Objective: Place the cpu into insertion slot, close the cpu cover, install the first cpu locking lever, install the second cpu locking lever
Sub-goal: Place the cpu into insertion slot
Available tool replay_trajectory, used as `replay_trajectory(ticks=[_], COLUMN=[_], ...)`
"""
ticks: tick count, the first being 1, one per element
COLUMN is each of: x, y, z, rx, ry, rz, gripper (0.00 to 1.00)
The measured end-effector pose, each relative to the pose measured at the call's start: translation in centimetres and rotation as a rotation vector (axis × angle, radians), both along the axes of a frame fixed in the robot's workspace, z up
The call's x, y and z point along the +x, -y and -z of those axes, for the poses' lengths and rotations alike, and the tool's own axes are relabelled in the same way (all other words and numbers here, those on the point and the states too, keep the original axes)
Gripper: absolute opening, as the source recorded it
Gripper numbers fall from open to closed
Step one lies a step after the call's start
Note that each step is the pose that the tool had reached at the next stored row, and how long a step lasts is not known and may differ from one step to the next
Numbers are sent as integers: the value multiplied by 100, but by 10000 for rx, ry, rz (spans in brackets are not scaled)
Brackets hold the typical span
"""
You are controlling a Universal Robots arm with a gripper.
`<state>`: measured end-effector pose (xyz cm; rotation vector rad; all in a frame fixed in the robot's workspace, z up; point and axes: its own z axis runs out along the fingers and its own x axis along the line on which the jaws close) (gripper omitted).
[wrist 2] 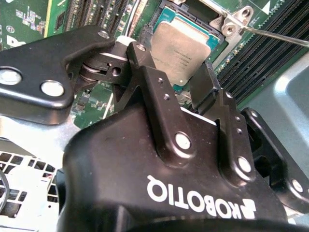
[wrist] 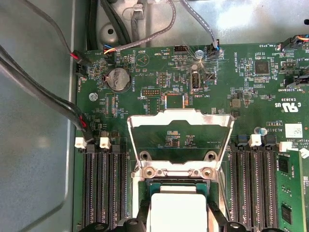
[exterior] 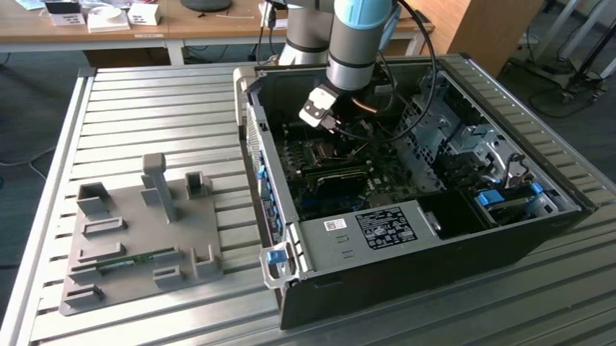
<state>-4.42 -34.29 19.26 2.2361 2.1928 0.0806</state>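
The cpu (wrist: 177, 210), a flat square chip with a silvery top, lies level at the insertion slot (wrist: 170, 184) on the green motherboard. My gripper (wrist: 177, 220) comes down from above, one black finger against each of two opposite sides of the chip, shut on it. The second wrist view shows the same grip on the cpu (wrist 2: 182, 43) by my gripper (wrist 2: 176, 60). The cpu cover (wrist: 181, 118), a silvery frame with a square window, stands swung open beyond the slot. A thin metal locking lever (wrist 2: 277, 37) sticks out unlatched beside the socket. In the exterior view my gripper (exterior: 327, 128) is inside the open computer case (exterior: 385, 238).
Long black memory slots (wrist: 104, 188) flank the socket on both sides. Grey and black cables (wrist: 53, 104) run along the case wall near the board. A grey fixture plate (exterior: 144, 231) lies on the slatted metal table at the exterior view's left.
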Motion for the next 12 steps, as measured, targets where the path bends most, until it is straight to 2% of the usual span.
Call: replay_trajectory(ticks=[12], x=[0], y=[-1], z=[4], rx=[2], ry=[2], rz=[0], gripper=[54])
